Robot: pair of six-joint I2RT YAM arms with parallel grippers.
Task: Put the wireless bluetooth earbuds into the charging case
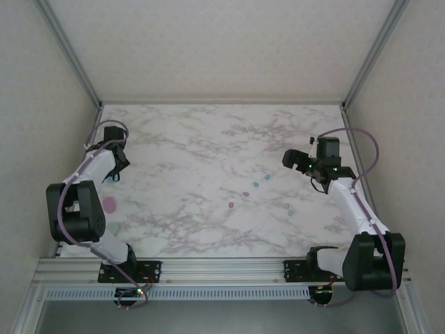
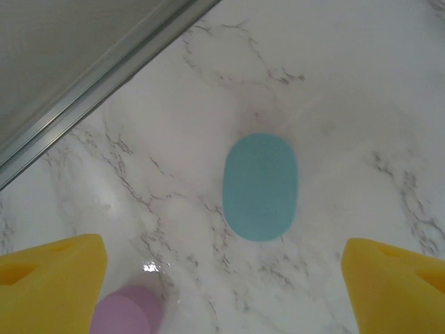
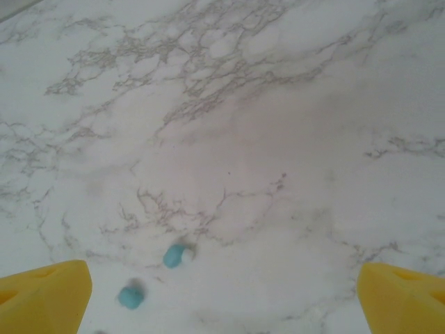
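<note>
progress: not started, by the look of it. Six tiny pastel plastic earbuds (image 1: 256,185) lie loose on the white marble table (image 1: 181,139), none in a case.
left gripper (image 2: 224,282): fingers spread wide, empty. Smooth teal oval charging case (image 2: 260,186) just ahead between them, untouched, looks shut. Pink oval case (image 2: 128,311) beside one finger.
right gripper (image 3: 222,299): spread wide, empty. Two teal buds (image 3: 174,255) just ahead, off to one finger's side.
remaining: open case, pick and seat every bud.

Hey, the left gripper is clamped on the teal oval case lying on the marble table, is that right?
Not quite. The left gripper is open, not clamped on it: the left wrist view shows its yellow fingers wide apart, either side of the teal oval case, which lies untouched on the marble table.
</note>
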